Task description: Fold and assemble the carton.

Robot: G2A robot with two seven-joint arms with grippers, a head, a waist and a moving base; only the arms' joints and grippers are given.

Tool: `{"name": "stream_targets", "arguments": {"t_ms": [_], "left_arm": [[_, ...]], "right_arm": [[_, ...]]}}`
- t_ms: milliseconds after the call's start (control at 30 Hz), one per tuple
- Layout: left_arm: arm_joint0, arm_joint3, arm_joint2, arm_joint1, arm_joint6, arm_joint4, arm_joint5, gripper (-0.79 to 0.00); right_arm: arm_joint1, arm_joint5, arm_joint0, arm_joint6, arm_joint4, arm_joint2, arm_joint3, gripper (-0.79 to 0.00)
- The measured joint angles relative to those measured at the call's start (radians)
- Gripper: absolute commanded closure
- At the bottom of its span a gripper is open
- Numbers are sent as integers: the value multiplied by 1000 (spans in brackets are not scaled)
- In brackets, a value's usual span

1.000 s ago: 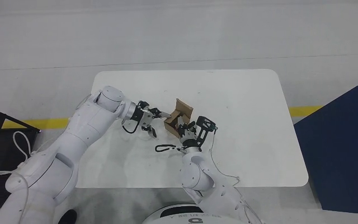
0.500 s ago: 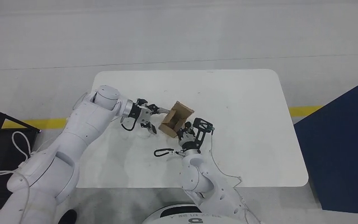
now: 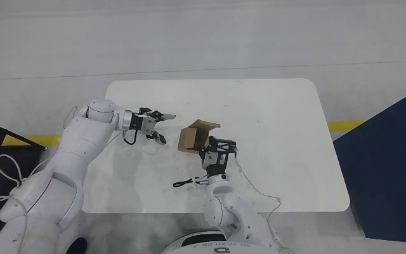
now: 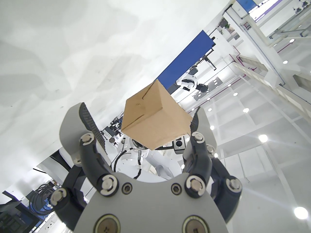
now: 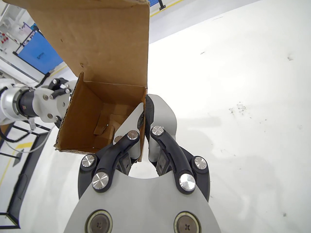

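Brown corrugated cardboard, the carton (image 3: pixel 190 137) is a little left of the middle of the white bench (image 3: pixel 285 120) in the top view, its one long flap (image 3: pixel 207 124) on the far side. The left gripper (image 3: pixel 163 127), at the carton's left face a second ago, has drawn back toward the left edge and stands apart from it, fingers spread and holding nothing. The right gripper (image 3: pixel 208 146) keeps hold from the near side and has swung the carton round meanwhile. I read that as the base fold being done and the right arm left to hold alone, with the flap not yet closed.

In the left wrist view the ribbed black pads (image 4: pixel 90 122) stand wide. Beyond them the carton shows a flat closed face with slit seams and crisp square edges.

In the right wrist view the fingers pinch tight on one thin side wall, one inside and one outside. The interior is hollow, with tabs folded on its floor. The raised flap has a ragged edge.
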Motion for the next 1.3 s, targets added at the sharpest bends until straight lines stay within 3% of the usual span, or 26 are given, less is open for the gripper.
{"name": "stream_targets", "arguments": {"t_ms": [33, 67, 267, 400, 467, 533, 600, 667, 700, 800, 867, 933, 1067, 1300], "left_arm": [[1, -1, -8, 4, -3, -3, -4, -785], [3, -2, -16, 8, -6, -6, -7, -785], [7, -6, -36, 17, -15, -15, -13, -785], [7, -6, -36, 17, -15, -15, -13, -785], [7, -6, -36, 17, -15, -15, -13, -785], [8, -9, -33, 18, -8, -8, -18, -785], [5, -37, -18, 20, 49, 47, -30, -785], [5, -108, -12, 20, 150, 120, -27, -785], [6, -147, -13, 20, 176, 130, -30, -748], [6, -278, 10, 15, 204, 195, -53, -723], [0, -338, 30, 9, 219, 248, -59, -690], [-12, -372, 61, 1, 217, 310, -45, -628], [-44, -389, 117, -19, 179, 405, -26, -585], [-77, -369, 135, -51, 152, 393, -54, -603]], "right_arm": [[4, -2, -9, 15, -19, 7, -15, -751], [7, -3, -19, 23, -30, 16, -33, -785], [16, -25, -100, 20, 32, 76, -156, -785], [13, -79, -146, -65, 150, 124, -201, -785], [6, -178, -164, -165, 304, 159, -213, -785], [1, -342, -179, -263, 504, 184, -191, -785], [0, -447, -181, -294, 632, 187, -184, -785], [0, -472, -181, -278, 682, 186, -185, -785], [0, -450, -180, -275, 672, 186, -186, -785], [-2, -377, -183, -255, 565, 193, -197, -785], [-1, -439, -194, -220, 573, 225, -189, -785], [4, -532, -204, -196, 688, 264, -179, -785], [12, -587, -222, -158, 880, 321, -174, -785], [19, -617, -225, -103, 928, 373, -153, -785]]}}
